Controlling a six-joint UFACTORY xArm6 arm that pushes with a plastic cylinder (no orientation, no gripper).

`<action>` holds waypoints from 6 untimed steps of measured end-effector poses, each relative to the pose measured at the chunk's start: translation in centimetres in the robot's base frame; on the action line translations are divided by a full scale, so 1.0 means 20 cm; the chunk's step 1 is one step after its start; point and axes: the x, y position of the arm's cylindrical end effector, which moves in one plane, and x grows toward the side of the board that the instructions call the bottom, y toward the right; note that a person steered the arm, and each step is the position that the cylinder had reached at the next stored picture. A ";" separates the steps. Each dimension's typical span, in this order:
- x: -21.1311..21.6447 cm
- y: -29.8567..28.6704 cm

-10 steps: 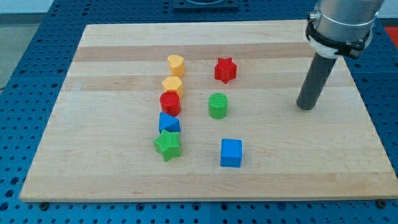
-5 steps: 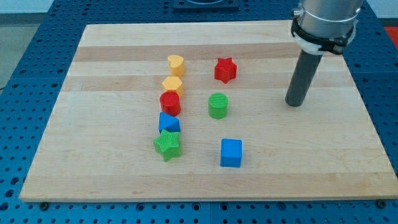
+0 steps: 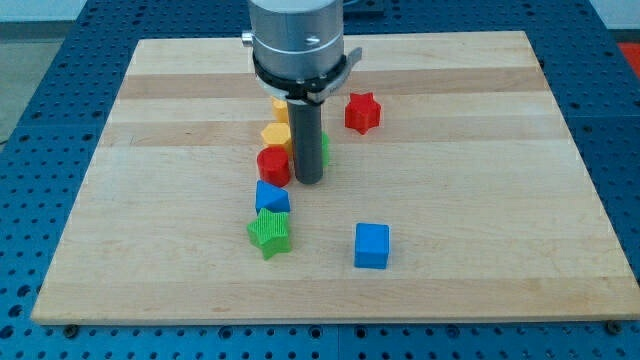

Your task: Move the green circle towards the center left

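Observation:
The green circle (image 3: 325,150) is almost hidden behind my rod; only a thin green sliver shows at the rod's right edge, near the board's middle. My tip (image 3: 308,183) rests on the board just below and in front of that sliver, close to the right side of the red cylinder (image 3: 272,166). I cannot tell whether the tip touches the green circle. The red cylinder sits in a column of blocks running down the board.
In the column are a yellow heart (image 3: 279,103), partly hidden by the arm, a yellow hexagon (image 3: 275,134), a blue block (image 3: 271,197) and a green star (image 3: 269,232). A red star (image 3: 363,112) lies to the right, a blue cube (image 3: 372,245) lower right. The wooden board (image 3: 150,260) carries them all.
The rod has swept from the board's right side to the middle. The green circle has shifted left and a little up, and is now mostly covered by the rod.

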 end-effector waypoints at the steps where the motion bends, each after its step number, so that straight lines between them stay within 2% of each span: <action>1: -0.06 0.06; 2: -0.14 0.10; 4: -0.25 0.40; 6: -0.42 0.04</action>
